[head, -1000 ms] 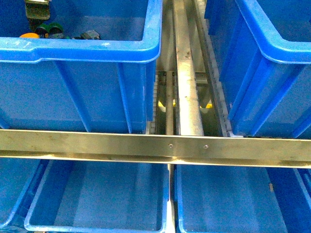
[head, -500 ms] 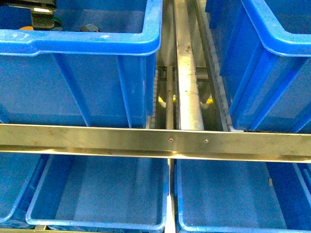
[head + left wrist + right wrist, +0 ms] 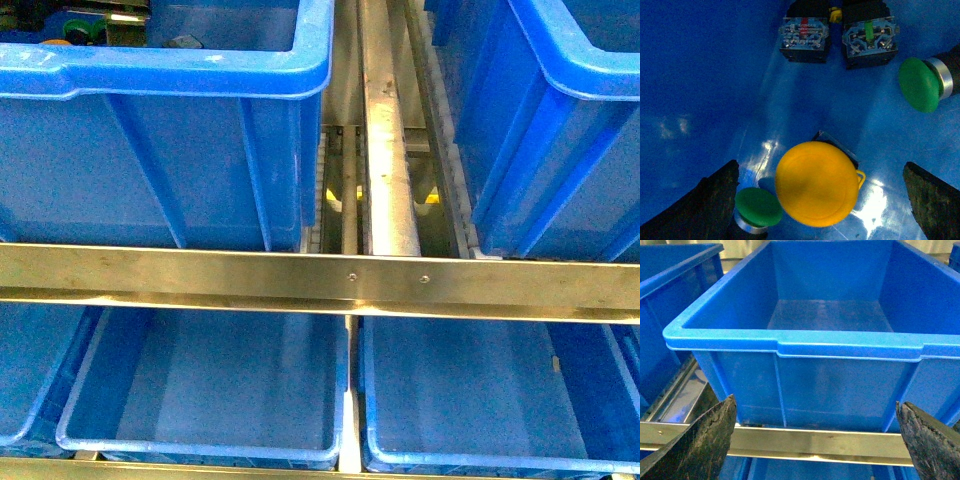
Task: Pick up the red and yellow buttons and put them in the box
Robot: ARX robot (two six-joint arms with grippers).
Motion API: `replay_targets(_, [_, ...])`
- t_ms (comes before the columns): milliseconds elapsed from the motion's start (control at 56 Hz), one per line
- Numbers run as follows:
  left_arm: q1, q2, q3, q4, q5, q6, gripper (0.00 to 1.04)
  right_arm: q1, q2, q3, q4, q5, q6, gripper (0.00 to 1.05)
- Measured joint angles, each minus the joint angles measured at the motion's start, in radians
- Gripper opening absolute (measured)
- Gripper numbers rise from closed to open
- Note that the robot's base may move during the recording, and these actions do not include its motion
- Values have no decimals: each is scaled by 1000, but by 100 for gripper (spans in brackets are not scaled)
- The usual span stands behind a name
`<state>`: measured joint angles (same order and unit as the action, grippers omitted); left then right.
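Note:
In the left wrist view the yellow button (image 3: 816,183) lies cap-up on the blue bin floor (image 3: 700,90). My left gripper (image 3: 822,205) is open just above it. One finger (image 3: 710,205) stands on each side of the cap without touching it. A sliver of the yellow cap shows in the front view (image 3: 57,41), inside the upper left bin (image 3: 200,75). The red button is not in view. My right gripper (image 3: 815,440) is open and empty. It hangs in front of an empty blue box (image 3: 790,347).
A green button (image 3: 758,207) lies against the yellow cap by one finger, and another green button (image 3: 920,84) lies further off. Two black-grey switch blocks (image 3: 804,37) (image 3: 870,37) lie beyond. A steel rail (image 3: 320,285) crosses the front view, with empty blue bins (image 3: 200,400) below it.
The front view has shifted a little, so the bins sit differently in the frame. The dark left gripper seen over the upper left bin's parts has moved a little to the right.

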<state>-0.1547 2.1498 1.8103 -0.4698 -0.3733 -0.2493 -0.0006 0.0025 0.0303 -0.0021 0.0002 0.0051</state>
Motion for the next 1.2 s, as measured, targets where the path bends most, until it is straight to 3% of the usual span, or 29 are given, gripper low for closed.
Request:
replay_targets(161, [-2, 28, 22, -2, -7, 1, 93, 0, 0, 0, 0, 0, 0, 97])
replay_targets(357, [-3, 50, 34, 6, -27, 16, 61, 0, 0, 0, 0, 0, 0, 97])
replay_targets(553, [-3, 58, 35, 20, -44, 19, 35, 0, 0, 0, 0, 0, 0, 97])
replay_targets(821, [-5, 23, 1, 98, -29, 16, 33, 0, 0, 0, 0, 0, 0, 97])
replay_targets(1196, [-34, -354, -233, 293, 97, -21, 33, 0, 0, 0, 0, 0, 0, 97])
